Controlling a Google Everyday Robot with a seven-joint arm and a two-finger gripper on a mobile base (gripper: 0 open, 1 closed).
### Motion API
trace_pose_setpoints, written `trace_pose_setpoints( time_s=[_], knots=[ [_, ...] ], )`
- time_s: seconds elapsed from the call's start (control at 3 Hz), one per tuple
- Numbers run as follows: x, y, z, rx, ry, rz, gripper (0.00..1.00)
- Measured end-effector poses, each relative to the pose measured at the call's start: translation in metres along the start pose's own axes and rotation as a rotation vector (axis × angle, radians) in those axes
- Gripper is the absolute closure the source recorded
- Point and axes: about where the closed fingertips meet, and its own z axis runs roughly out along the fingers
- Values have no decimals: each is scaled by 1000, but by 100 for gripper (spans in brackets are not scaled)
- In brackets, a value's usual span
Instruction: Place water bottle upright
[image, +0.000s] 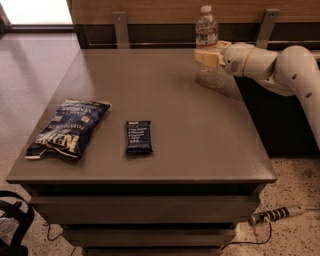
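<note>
Count: 1 water bottle (206, 30), 1 chip bag (67, 128), 1 snack bar (138, 137), all on 1 bench (200, 145). 1 power strip (275, 215) on floor. My 1 set of jaws, far right of bench, clamped round the water bottle.
</note>
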Motion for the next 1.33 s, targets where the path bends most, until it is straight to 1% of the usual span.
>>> trace_pose_setpoints(
  time_s=[0.67, 1.33],
  knots=[
    [5, -2, 9, -35, -42, 1, 100],
    [7, 0, 18, -65, -75, -6, 100]
  ],
)
